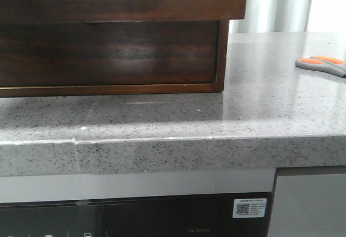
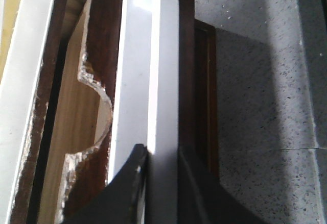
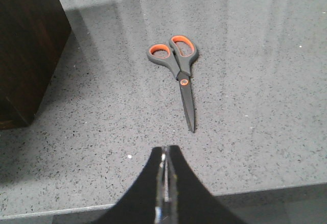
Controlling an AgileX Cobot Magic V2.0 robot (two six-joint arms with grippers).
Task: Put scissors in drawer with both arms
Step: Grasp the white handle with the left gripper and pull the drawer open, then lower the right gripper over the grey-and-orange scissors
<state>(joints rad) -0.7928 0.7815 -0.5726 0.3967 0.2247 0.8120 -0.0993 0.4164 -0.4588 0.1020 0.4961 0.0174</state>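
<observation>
- The left gripper (image 2: 162,165), seen from its wrist camera, has its two dark fingers (image 2: 134,183) set either side of the whitish round-cornered edge strip (image 2: 150,81) of the drawer (image 2: 102,40) — whether they press on it or only straddle it cannot be told.
- Beside that strip is dark brown wood with a half-round notch (image 2: 94,106) cut in it, pale wood showing through.
- The right gripper (image 3: 164,183) has its dark fingers pressed together, holding nothing, above the grey speckled countertop (image 3: 255,106).
- The scissors (image 3: 179,71) lie flat on that countertop, blades closed and pointing toward the right gripper, clearly apart from it.
- In the front view, the grey handles with orange inserts show at the far right, well apart from the dark wooden cabinet (image 1: 108,53) that stands on the countertop at left — the glossy brown front fills that side.
</observation>
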